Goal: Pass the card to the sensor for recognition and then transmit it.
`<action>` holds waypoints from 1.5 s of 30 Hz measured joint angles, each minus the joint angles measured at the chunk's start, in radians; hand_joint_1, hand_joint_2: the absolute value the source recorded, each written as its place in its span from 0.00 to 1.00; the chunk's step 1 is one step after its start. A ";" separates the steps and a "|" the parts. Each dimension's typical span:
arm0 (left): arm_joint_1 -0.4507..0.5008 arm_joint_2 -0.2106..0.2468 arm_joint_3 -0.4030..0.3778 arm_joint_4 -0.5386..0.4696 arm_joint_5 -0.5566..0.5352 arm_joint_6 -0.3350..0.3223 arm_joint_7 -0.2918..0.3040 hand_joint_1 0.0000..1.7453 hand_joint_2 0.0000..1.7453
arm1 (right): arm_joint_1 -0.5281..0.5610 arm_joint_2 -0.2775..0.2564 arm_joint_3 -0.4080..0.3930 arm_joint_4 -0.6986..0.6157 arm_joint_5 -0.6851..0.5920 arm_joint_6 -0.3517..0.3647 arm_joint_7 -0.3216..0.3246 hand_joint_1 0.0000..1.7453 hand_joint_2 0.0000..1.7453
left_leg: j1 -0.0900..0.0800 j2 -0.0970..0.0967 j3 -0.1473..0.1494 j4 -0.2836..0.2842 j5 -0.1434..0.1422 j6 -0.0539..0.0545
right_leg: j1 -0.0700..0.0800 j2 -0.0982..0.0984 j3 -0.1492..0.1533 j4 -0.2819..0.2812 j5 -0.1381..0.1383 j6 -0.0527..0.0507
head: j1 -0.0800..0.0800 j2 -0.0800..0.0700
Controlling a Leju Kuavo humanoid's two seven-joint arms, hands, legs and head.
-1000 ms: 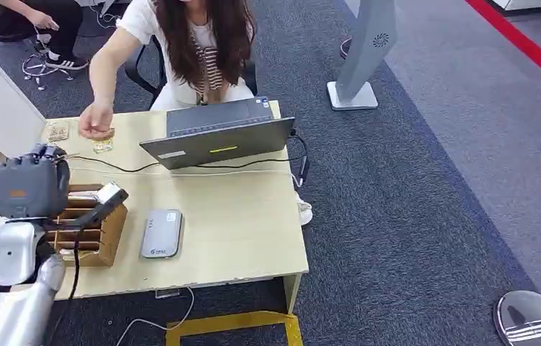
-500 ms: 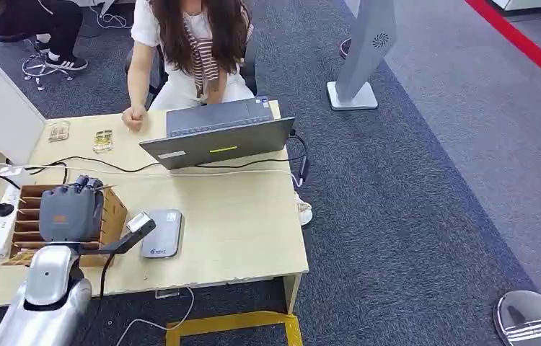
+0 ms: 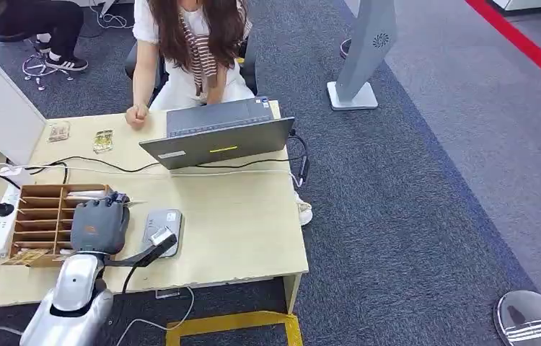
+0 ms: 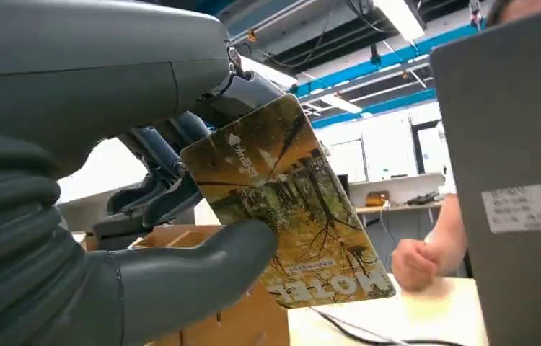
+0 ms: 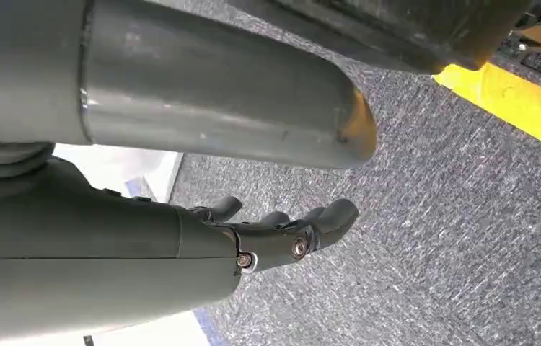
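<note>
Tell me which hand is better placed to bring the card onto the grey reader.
The left hand. It pinches the card and hovers over the desk right beside the grey reader. The right hand hangs by the carpet with nothing in it.

Left arm (image 3: 73,303): silver, glossy shell, black cable along forearm.
Left hand (image 3: 99,225): grey back w/ small orange mark; thick grey thumb, darker fingers (image 4: 154,202), ribbed grey wrist cover.
Right hand (image 5: 253,238): dark grey, rounded fingertips, small screws at knuckles.
</note>
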 joint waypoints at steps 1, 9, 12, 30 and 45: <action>0.000 -0.002 -0.004 0.003 0.000 -0.003 0.000 1.00 1.00 | 0.000 0.000 0.000 0.000 0.001 0.000 0.000 0.00 0.00 | 0.000 0.000 0.000 0.000 0.000 0.000 | 0.000 0.000 0.000 0.000 0.000 0.000 | 0.000 0.000; -0.001 -0.026 -0.025 0.050 -0.001 -0.038 0.003 1.00 1.00 | 0.000 0.006 0.000 0.000 0.006 0.000 0.003 0.00 0.00 | 0.000 0.000 0.000 0.000 0.000 0.000 | 0.000 0.000 0.000 0.000 0.000 0.000 | 0.000 0.000; -0.001 -0.031 -0.029 0.064 -0.001 -0.040 0.003 1.00 1.00 | 0.000 0.008 0.000 0.000 0.006 0.000 0.003 0.00 0.00 | 0.000 0.000 0.000 0.000 0.000 0.000 | 0.000 0.000 0.000 0.000 0.000 0.000 | 0.000 0.000; -0.008 -0.047 -0.060 0.139 -0.005 -0.113 0.028 1.00 1.00 | 0.000 0.008 0.000 0.000 0.008 0.000 0.002 0.00 0.00 | 0.000 0.000 0.000 0.000 0.000 0.000 | 0.000 0.000 0.000 0.000 0.000 0.000 | 0.000 0.000; -0.042 -0.050 -0.083 0.188 -0.006 -0.166 0.076 1.00 1.00 | 0.000 0.008 0.000 0.000 0.019 0.000 0.002 0.00 0.00 | 0.000 0.000 0.001 0.000 0.000 0.000 | 0.000 -0.001 0.001 0.000 0.000 0.000 | 0.000 0.000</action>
